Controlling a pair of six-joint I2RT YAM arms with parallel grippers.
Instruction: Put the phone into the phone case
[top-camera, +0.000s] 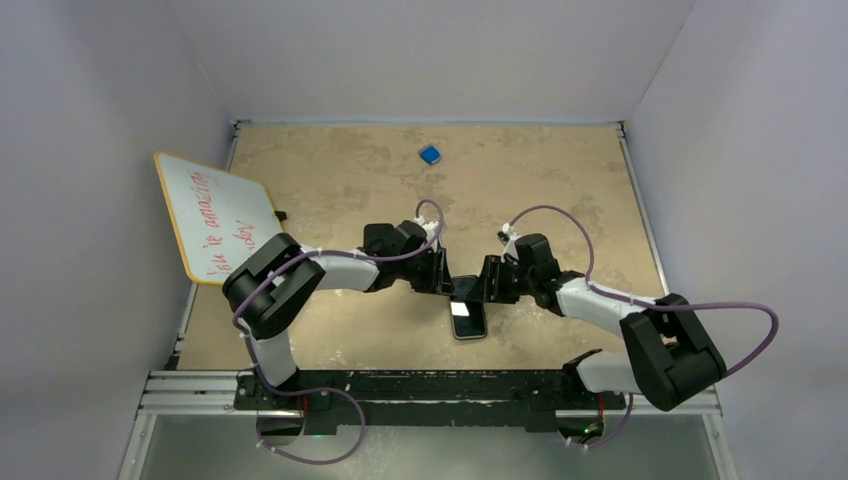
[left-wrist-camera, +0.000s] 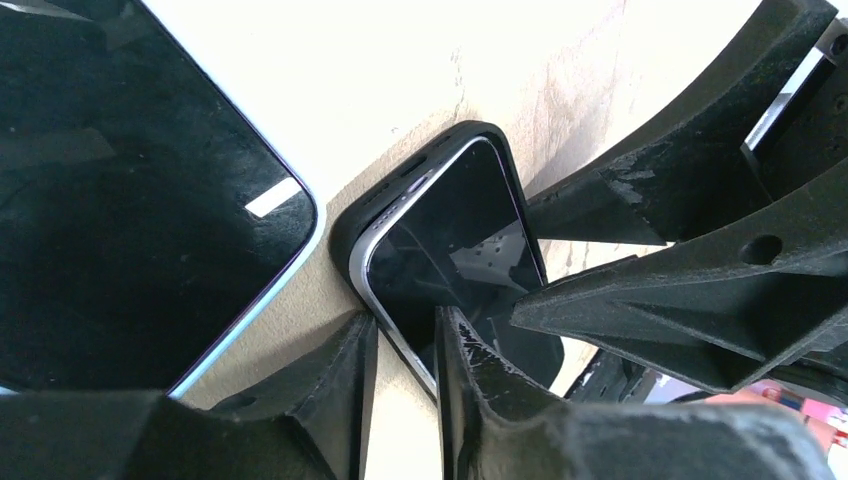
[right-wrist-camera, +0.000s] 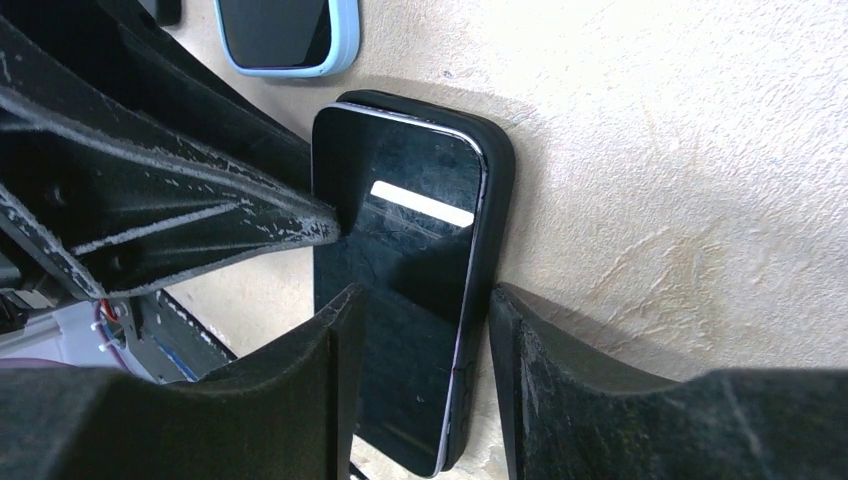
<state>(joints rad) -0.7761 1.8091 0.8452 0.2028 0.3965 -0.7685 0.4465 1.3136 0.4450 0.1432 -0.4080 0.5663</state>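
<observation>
Near the middle of the table (top-camera: 560, 180), a little toward six o'clock, just past the arm bases: phone (right-wrist-camera: 400, 260) face up in black phone case (right-wrist-camera: 497, 170), flat on the sandy surface between the two arms' tips. Case rim visible round the far end and one long side. At one corner, silver phone edge proud of the rim, so not fully seated.

Left gripper (left-wrist-camera: 405, 325) astride one long edge of the phone, jaws at a slim gap, one finger over the glass, the other outside the case. Clenched on that edge or merely close: impossible to tell.

Right gripper (right-wrist-camera: 425, 300) astride the opposite long edge, released, jaws well wider than the edge. One finger above the screen, the other down beside the case.

Just beside the cased phone, a second dark glossy slab with pale blue rim (right-wrist-camera: 285, 30).

Farther off, at ten o'clock, tilted whiteboard (top-camera: 215, 215) with red writing, at the table's left edge.

At twelve o'clock, near the back wall, small blue block (top-camera: 430, 154), well apart from everything else.
</observation>
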